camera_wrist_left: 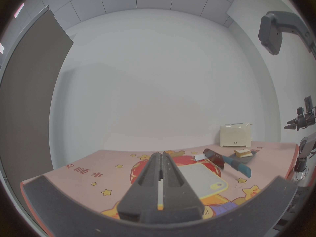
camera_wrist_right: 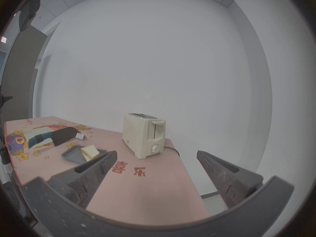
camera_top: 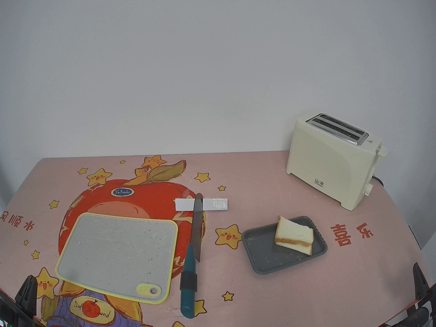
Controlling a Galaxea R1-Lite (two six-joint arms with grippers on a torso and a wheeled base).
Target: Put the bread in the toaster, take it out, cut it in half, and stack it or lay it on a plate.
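Two bread halves point(camera_top: 294, 236) lie stacked on a grey plate point(camera_top: 263, 255) right of centre on the table; the bread point(camera_wrist_right: 89, 152) and plate point(camera_wrist_right: 70, 155) also appear in the right wrist view. A cream toaster point(camera_top: 334, 158) stands at the back right, its slots empty. A knife point(camera_top: 192, 255) with a teal handle lies beside the grey cutting board point(camera_top: 118, 253), blade pointing away. My left gripper point(camera_wrist_left: 160, 168) is shut and empty, held off the table's near left corner. My right gripper point(camera_wrist_right: 154, 158) is open and empty, off the near right corner.
A white paper strip point(camera_top: 202, 204) lies under the knife tip. The table wears a pink cloth with an apple print. A power cord point(camera_wrist_right: 172, 150) runs behind the toaster point(camera_wrist_right: 143, 135). Bare wall stands behind the table.
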